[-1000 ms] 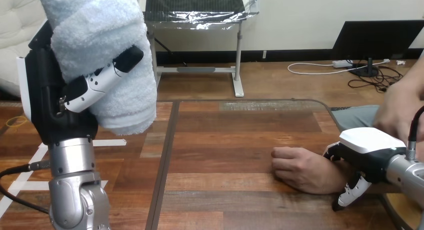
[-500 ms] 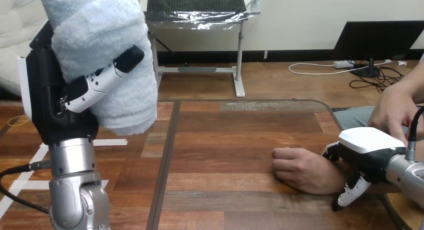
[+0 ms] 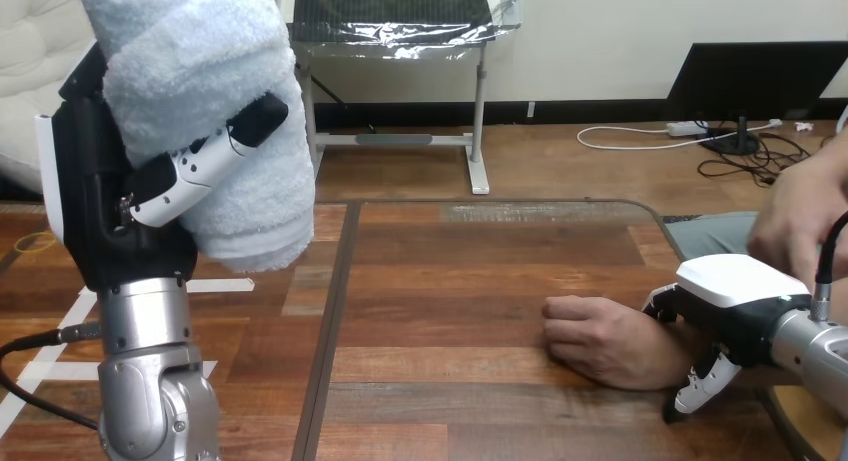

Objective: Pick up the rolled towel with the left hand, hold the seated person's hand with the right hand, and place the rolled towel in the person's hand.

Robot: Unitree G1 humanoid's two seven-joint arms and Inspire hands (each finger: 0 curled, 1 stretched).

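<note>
Left hand (image 3: 105, 206): up high at the view's left on its silver forearm (image 3: 150, 381), wrist vertical. It is closed round the pale blue rolled terry towel (image 3: 215, 71), and one white, black-tipped digit wraps diagonally across the front of the roll. The towel sits against the inner side of the hand, on the side toward the table's middle. The roll is roughly upright. Its top reaches the view's upper edge and its lower end hangs just below the grip, in the air and clear of the dark wooden plank table (image 3: 450, 281).

Right hand (image 3: 735, 286): low at the view's right, white back shell facing up. It is clasped on the person's wrist (image 3: 672, 356): fingers (image 3: 663, 303) curl over the far side and the thumb comes down on the near side, with the wrist between them.

The person's hand (image 3: 595, 341) rests on the table just left of the right hand, knuckles up and fingers loosely curled under. Nothing is in it.

The person's other hand (image 3: 805, 216) is at the view's right edge, raised just above and behind the right hand's shell. I cannot tell whether it touches.

The towel and the person's resting hand are well apart: the towel is up at the left, the hand down at the right.
</note>
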